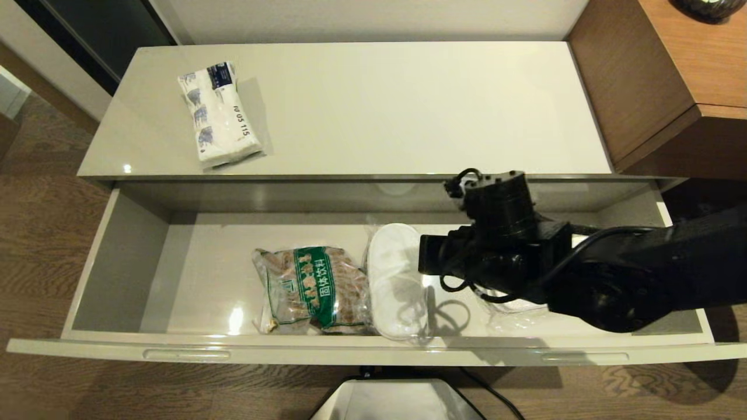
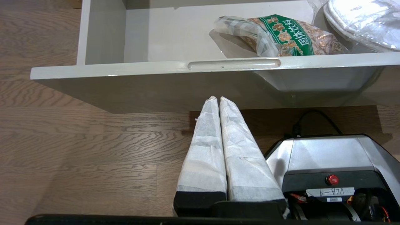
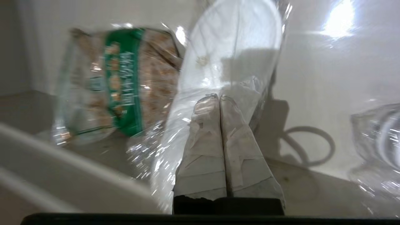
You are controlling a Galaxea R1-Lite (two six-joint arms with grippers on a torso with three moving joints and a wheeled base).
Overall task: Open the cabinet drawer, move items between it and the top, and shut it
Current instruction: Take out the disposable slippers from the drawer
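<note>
The cabinet drawer (image 1: 350,352) stands pulled out wide. In it lies a film-sealed pair of white slippers (image 1: 394,280), and my right gripper (image 3: 219,97) sits at that pack's right edge. Its fingers are pressed together. A second film-sealed pack (image 3: 375,140) lies to the right, mostly under my right arm (image 1: 613,274). The tissue pack (image 1: 219,114) rests on the top (image 1: 408,105) at its left end. My left gripper (image 2: 217,98) is shut and empty, below the drawer's front (image 2: 187,90), outside the head view.
A brown packet with a green band (image 1: 312,289) lies against the slippers' left side. The drawer's left end (image 1: 198,274) holds nothing. A brown wooden desk (image 1: 671,76) abuts the top's right end. My base (image 2: 328,162) stands under the drawer front.
</note>
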